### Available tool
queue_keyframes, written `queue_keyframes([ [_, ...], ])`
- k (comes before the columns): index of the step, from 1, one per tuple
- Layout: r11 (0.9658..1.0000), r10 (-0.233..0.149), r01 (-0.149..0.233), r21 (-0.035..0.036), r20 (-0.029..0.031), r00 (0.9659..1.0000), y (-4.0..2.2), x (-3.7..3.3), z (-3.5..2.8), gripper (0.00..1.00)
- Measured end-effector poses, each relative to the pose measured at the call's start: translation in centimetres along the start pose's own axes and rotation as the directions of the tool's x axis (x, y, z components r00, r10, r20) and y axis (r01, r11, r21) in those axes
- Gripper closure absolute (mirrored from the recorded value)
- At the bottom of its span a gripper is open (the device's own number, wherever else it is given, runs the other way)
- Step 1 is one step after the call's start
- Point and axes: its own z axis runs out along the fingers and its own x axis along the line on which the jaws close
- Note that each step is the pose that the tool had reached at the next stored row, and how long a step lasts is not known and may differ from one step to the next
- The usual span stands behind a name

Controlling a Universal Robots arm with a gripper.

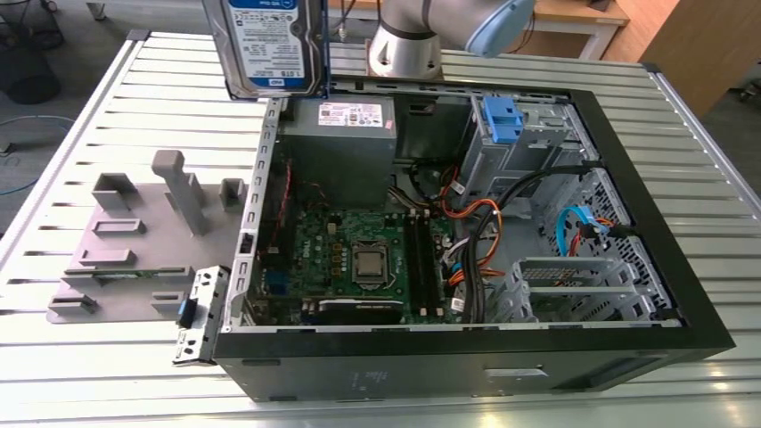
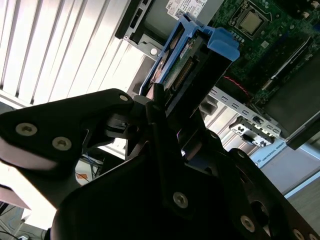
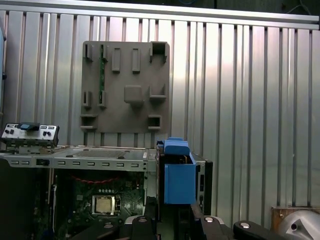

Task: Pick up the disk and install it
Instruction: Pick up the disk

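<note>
The disk point(image 1: 271, 45), silver with a white-and-blue label and a blue carrier frame, hangs upright in the air above the far edge of the open computer case point(image 1: 476, 361), on the exterior view's left. In the second wrist view my gripper point(image 2: 175, 107) is shut on the disk point(image 2: 192, 65), black fingers point(image 2: 156, 107) clamping its two faces, with the motherboard below. The first wrist view has the disk's blue carrier end point(image 3: 178, 176) just beyond my gripper point(image 3: 170, 222).
The case lies open with a grey power supply point(image 1: 340, 134), motherboard point(image 1: 356, 259), cables and a drive bay holding a blue bracket point(image 1: 501, 120). A grey fixture plate point(image 1: 131, 241) sits on the slatted metal table point(image 1: 71, 116) at the exterior view's left. The arm's base point(image 1: 411, 40) stands behind the case.
</note>
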Motion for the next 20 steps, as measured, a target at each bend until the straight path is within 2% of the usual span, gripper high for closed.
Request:
queue_keyframes([
  [12,1.0,0.0,0.0,0.0,-0.0001,1.0,-1.64,0.0,-0.03,0.65],
  [20,1.0,0.0,0.0,0.0,0.0,1.0,-3.39,0.01,-0.04,0.65],
])
